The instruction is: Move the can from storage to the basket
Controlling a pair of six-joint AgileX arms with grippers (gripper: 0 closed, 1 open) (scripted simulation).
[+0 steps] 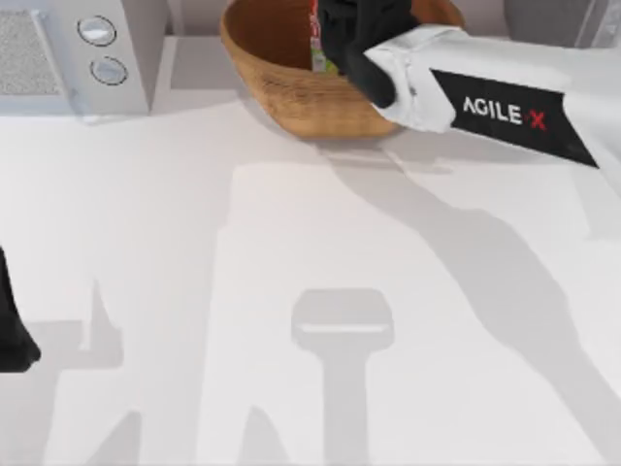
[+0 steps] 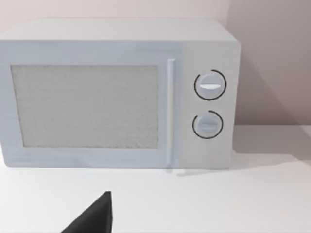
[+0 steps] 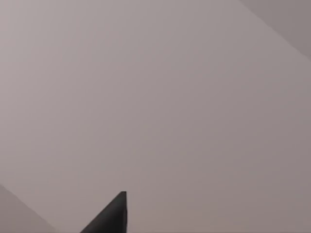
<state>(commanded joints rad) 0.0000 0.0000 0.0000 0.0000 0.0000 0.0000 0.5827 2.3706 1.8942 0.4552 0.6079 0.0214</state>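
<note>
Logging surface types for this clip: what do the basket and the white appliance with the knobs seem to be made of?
The basket looks like woven tan-brown wicker, matte, judging by its horizontal ribs. The white appliance seems smooth painted metal or plastic, with a speckled grey door panel and two shiny silver knobs; which of the two cannot be told.

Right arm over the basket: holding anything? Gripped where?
Cannot tell. The can shows as a sliver beside the right hand above the basket, but the contact is hidden. The left arm is parked at the table's left edge.
</note>
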